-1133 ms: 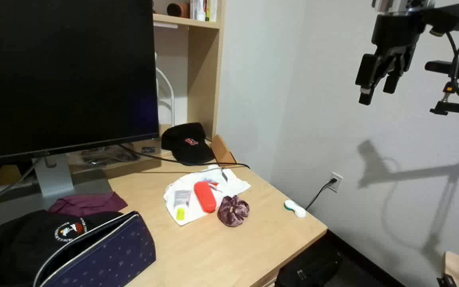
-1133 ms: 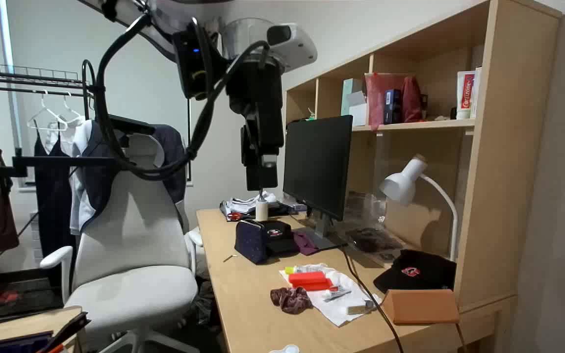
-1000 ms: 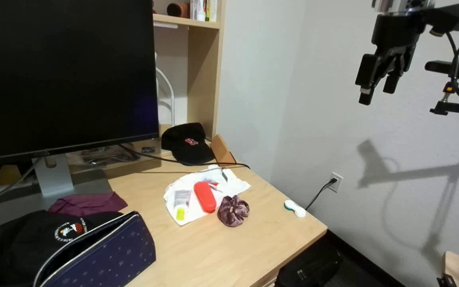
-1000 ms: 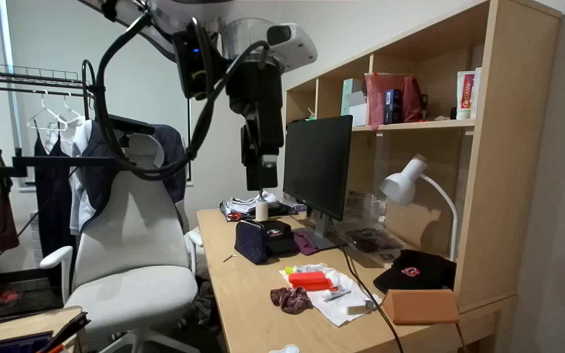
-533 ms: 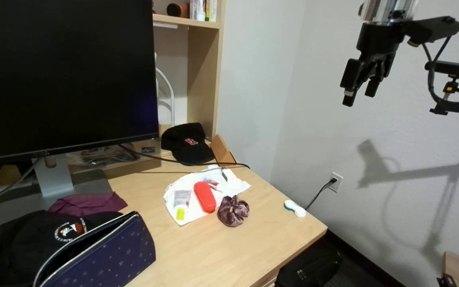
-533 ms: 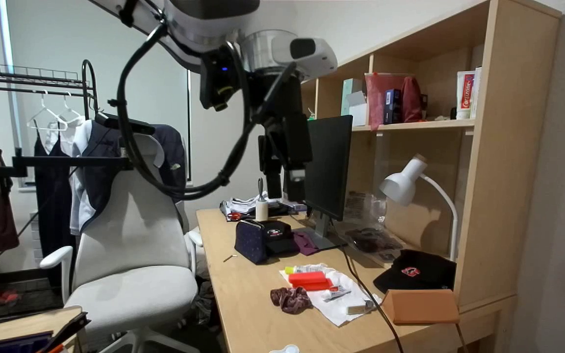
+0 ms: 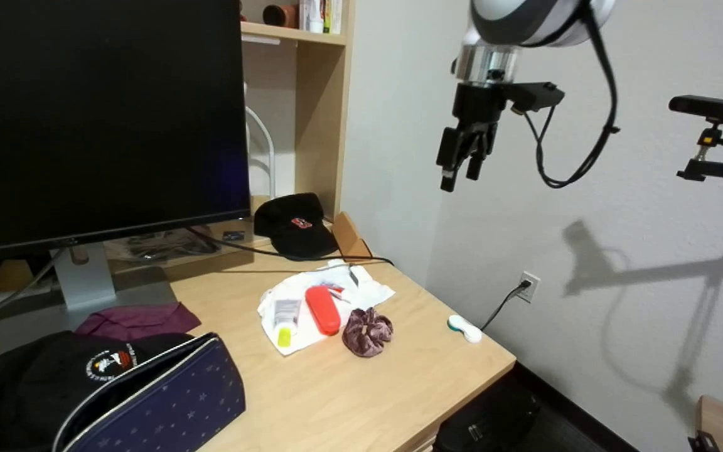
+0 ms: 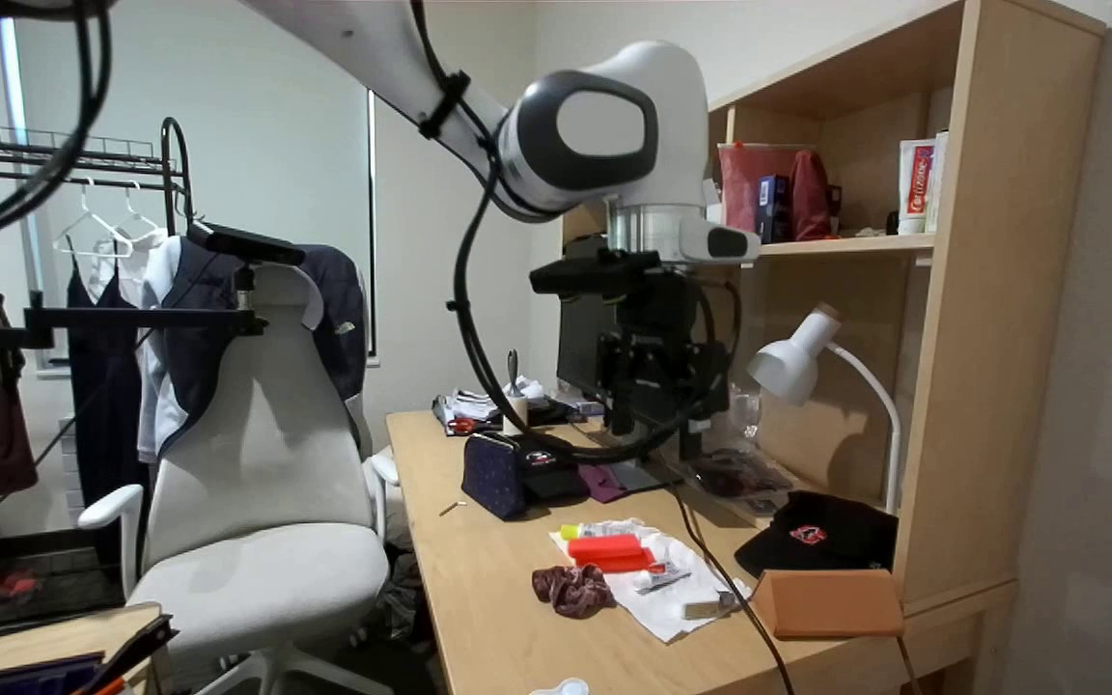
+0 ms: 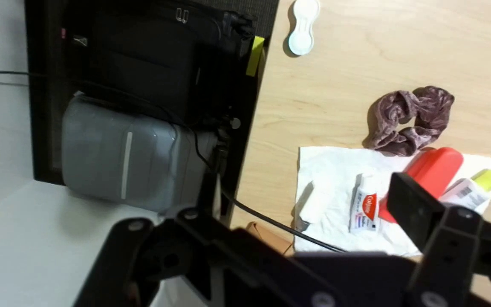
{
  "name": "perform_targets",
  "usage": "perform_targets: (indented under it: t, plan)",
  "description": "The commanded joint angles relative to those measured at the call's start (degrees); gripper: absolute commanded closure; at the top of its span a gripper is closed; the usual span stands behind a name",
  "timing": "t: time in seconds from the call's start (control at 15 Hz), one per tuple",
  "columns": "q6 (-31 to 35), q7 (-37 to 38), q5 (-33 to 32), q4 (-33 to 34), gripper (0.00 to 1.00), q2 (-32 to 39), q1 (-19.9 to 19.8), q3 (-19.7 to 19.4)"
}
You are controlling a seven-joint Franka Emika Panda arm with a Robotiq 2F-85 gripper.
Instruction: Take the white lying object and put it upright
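In an exterior view, the white robot arm (image 8: 604, 135) extends from the upper left; its black fingers (image 8: 689, 446) point downward above the worktop (image 8: 488, 608), before a partly hidden monitor (image 8: 580, 349). A crumpled paper towel (image 8: 654, 612) bears a red case (image 8: 604, 548), a small tube (image 8: 660, 580) and a small white block (image 8: 703, 610), lying; a purple-brown scrunchie (image 8: 573, 591) sits at its edge. To the right, a black cap (image 8: 817, 536) lies behind a tan wedge-shaped case (image 8: 828, 604), with a white desk lamp (image 8: 790, 371) rising beyond. A light grey office chair (image 8: 262, 569) stands left of the worktop.

A white block (image 9: 313, 207) (grey-ended) lies on a white sheet (image 9: 326, 164).
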Motion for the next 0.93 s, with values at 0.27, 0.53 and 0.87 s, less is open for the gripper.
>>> perform_targets:
  t: [0.27,0.53,0.87]
  plan:
    - [-11.11,-4.56,3.8,25.64,0.0,24.87,-1.7,4.96]
    - [-15.05,-1.88,6.12,36.63,0.0,34.24,-1.41,7.66]
    - [-19.6,0.18,8.19,47.24,0.0,41.31,-1.68,9.12]
